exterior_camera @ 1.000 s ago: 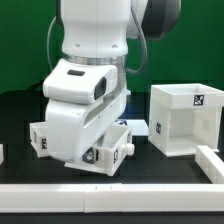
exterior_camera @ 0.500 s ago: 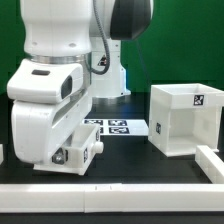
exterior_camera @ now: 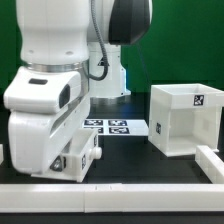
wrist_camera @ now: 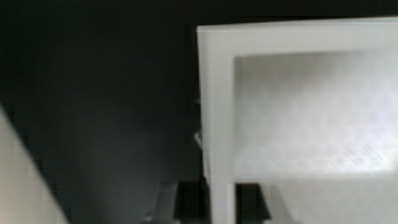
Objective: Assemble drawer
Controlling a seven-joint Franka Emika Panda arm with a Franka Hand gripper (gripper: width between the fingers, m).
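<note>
In the wrist view my gripper (wrist_camera: 217,200) has its two dark fingers on either side of one thin wall of a white drawer tray (wrist_camera: 311,110), and it is shut on that wall. The tray's pebbled floor fills much of that view above the black table. In the exterior view the arm's large white hand (exterior_camera: 55,130) stands low at the left and hides most of the fingers and part of the tray. The large boxy white casing (exterior_camera: 185,120) stands on the exterior view's right, open side up, with a square tag on its outer wall. It is well apart from the arm.
The marker board (exterior_camera: 118,126) lies flat behind the arm, between it and the casing. A white rail (exterior_camera: 110,198) runs along the front edge, and a white bar (exterior_camera: 212,158) lies at the front right. A small white piece (exterior_camera: 2,152) shows at the far left edge.
The arm has moved from the middle towards the exterior view's left and nearer the camera. The tray seen under it a second ago is now partly hidden behind the hand. The casing has not moved.
</note>
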